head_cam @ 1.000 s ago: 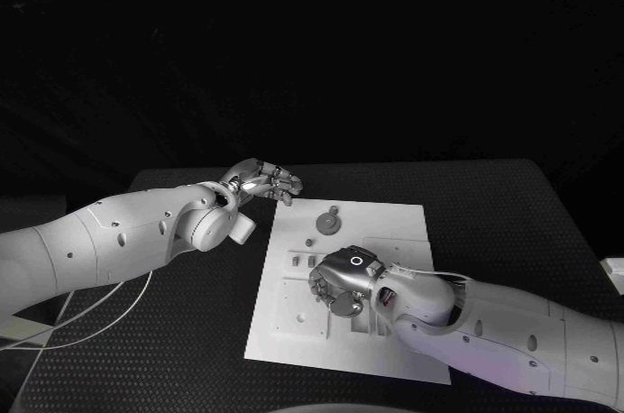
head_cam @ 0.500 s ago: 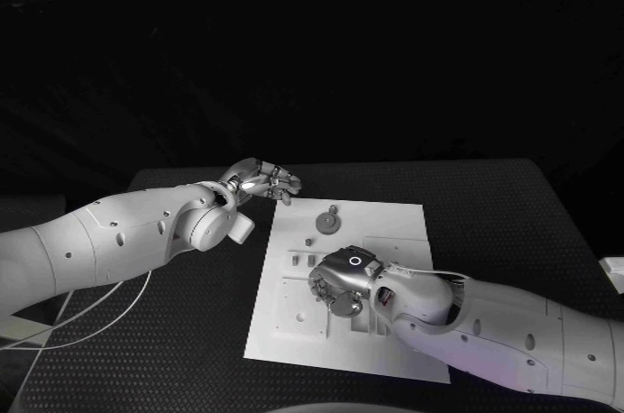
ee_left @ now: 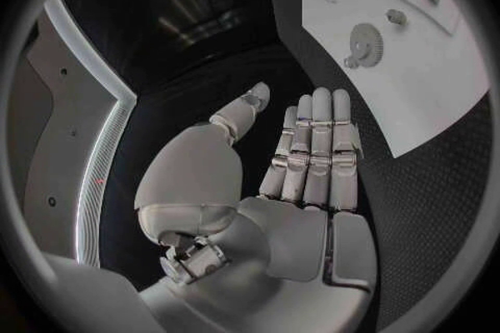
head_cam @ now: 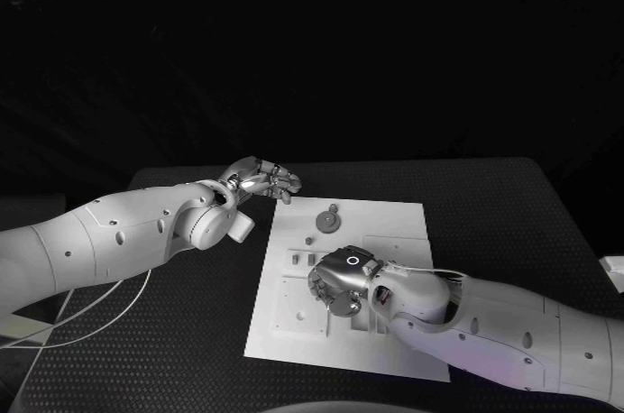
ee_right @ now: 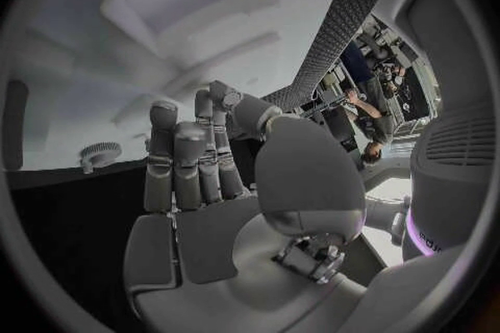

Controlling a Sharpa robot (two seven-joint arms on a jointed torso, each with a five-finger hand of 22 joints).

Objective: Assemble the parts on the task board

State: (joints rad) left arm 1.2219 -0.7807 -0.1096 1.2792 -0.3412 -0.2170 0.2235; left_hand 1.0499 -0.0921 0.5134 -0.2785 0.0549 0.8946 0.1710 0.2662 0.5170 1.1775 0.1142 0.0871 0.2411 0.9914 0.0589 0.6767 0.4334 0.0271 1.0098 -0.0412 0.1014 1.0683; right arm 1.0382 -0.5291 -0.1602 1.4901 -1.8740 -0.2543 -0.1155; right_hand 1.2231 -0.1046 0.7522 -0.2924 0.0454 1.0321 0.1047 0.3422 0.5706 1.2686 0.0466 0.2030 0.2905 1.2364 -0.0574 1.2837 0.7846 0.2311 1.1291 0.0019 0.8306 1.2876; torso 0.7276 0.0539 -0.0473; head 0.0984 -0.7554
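The left hand (head_cam: 264,180) hovers over the worktop (head_cam: 156,341) just off the task board's (head_cam: 390,219) far left corner — fingers partly curled and close together, holding nothing. A gear (head_cam: 328,221) lies on the board between the two hands. The right hand (head_cam: 341,282) is lowered onto the board's middle, fingers curled; whether it holds a part I cannot tell. Judged step: picking or seating a part — next calls for careful alignment.

Black textured table (head_cam: 494,206) against an unlit, dark room beyond its far edge
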